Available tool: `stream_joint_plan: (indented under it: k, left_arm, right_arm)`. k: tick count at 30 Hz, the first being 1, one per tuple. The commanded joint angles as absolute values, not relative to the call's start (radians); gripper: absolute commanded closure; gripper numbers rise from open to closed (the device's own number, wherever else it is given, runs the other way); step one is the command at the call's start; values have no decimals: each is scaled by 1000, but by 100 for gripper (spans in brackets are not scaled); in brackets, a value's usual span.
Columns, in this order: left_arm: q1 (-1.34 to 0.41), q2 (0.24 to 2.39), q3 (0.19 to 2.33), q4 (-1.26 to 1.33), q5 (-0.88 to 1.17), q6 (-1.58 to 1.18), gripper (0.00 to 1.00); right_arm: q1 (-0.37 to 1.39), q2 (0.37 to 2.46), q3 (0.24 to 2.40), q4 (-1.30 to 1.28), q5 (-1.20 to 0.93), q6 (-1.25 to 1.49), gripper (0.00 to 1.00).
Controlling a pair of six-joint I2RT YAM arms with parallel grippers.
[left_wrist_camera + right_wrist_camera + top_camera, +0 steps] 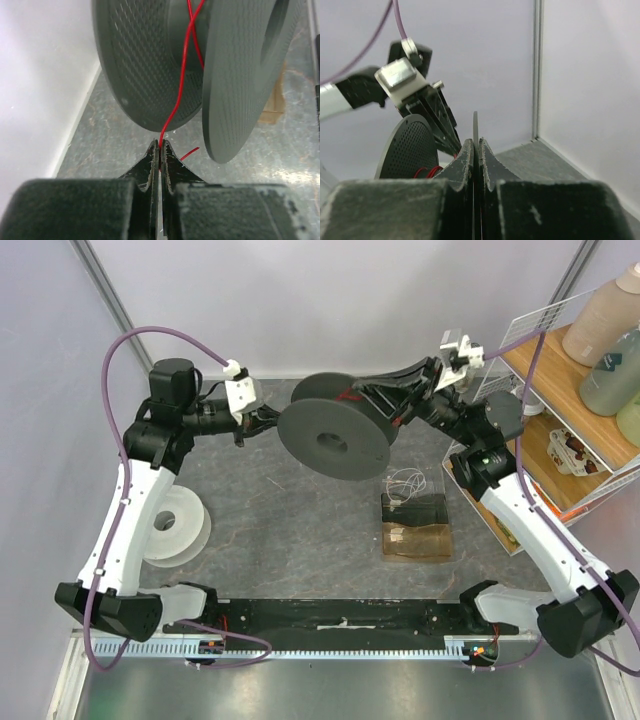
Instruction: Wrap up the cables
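2 grippers share the winding step. Right gripper (475, 144) jaws clamp the spool (335, 440) flange. Left gripper (159, 145) jaws pinch the red wire (181, 85), which runs onto the hub. Next move, likely: lay 1 more turn under tension.

No legible text or labels

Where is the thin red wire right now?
In the left wrist view, the thin red wire runs from the shut left gripper up between the flanges of the dark grey spool.
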State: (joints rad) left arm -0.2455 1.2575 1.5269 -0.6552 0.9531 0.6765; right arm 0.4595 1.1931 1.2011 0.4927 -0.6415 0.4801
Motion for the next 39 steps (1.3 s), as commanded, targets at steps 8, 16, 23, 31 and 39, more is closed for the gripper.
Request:
stream_joint_plan:
  k: [8,16,23,31,39]
  left_arm:
    - [-152,1281,1428,-412,1393,360,98]
    - [-152,1229,1145,213,1375,-221,98]
    - [-127,1229,961,537,1287,-588,98]
    - [-117,1224,799,727,1201,-798,98]
    - [-77,1252,675,700,1117,-801,98]
  right_arm:
    - [387,1282,1295,686,-516,962,100]
    - [388,1327,1221,658,-399,992,100]
    - [399,1388,1137,612,-290,996,100]
    - [443,1506,1112,652,-235,1014,100]
    - [477,1699,1108,751,-268,996,100]
